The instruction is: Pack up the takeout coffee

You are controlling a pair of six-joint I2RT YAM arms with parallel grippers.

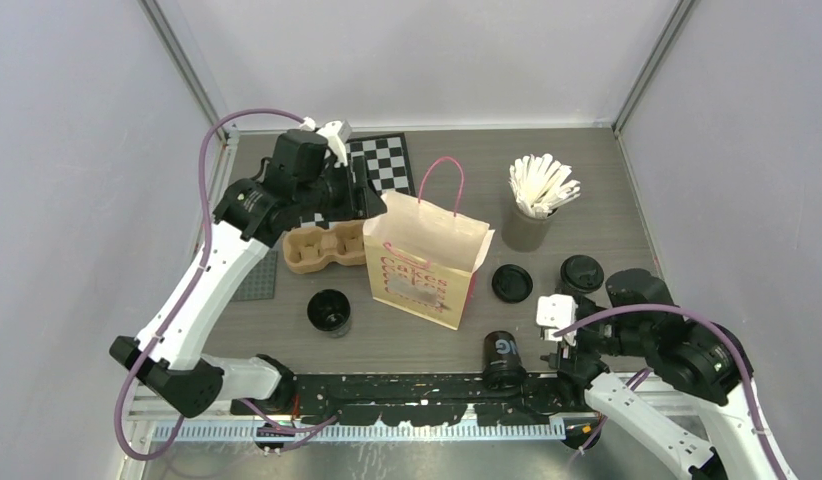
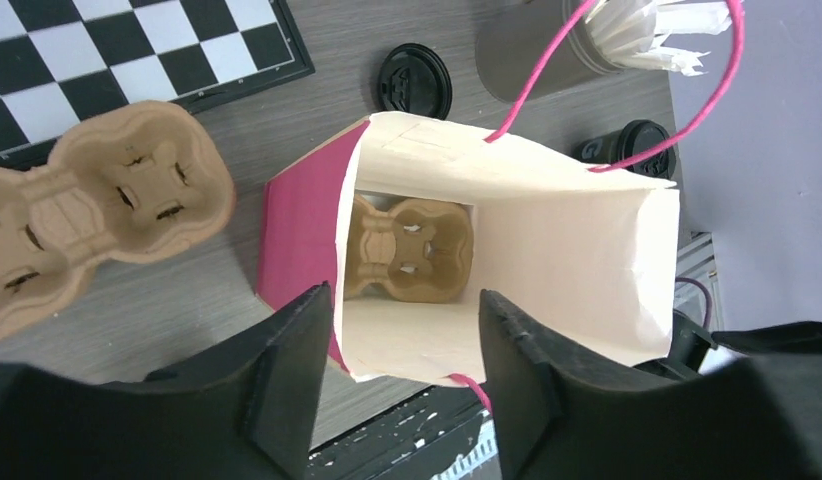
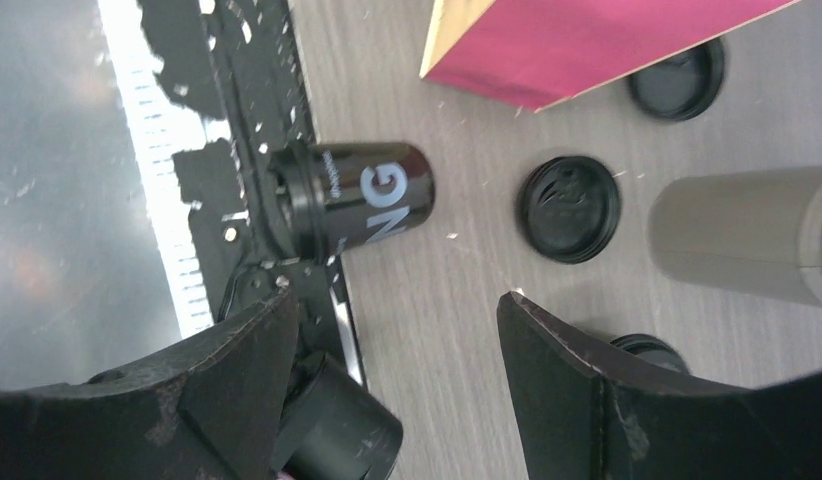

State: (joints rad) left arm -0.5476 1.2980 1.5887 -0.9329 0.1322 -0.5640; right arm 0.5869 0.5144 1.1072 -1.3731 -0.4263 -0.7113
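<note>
Hovering over the bag mouth, with every coffee cup outside the bag.

Top view: your left arm (image 1: 212, 275) reaches to the far left, its tip beside the top edge of the paper bag (image 1: 427, 262), which stands mid-table. An open black cup (image 1: 330, 312) stands near and left of the bag. A lidded cup (image 1: 581, 273) stands right of the bag, with a loose lid (image 1: 512, 283) lying flat between them. A third cup (image 1: 504, 360) sits at the near edge, close to your right arm (image 1: 677, 350). Left wrist view: the left gripper (image 2: 402, 310) is spread wide and empty above the bag, and a pulp tray (image 2: 407, 250) lies on the bag floor. Right wrist view: the right gripper (image 3: 392, 310) is spread wide and empty, with the third cup just beyond its fingers; you cannot tell whether that cup is upright.
</note>
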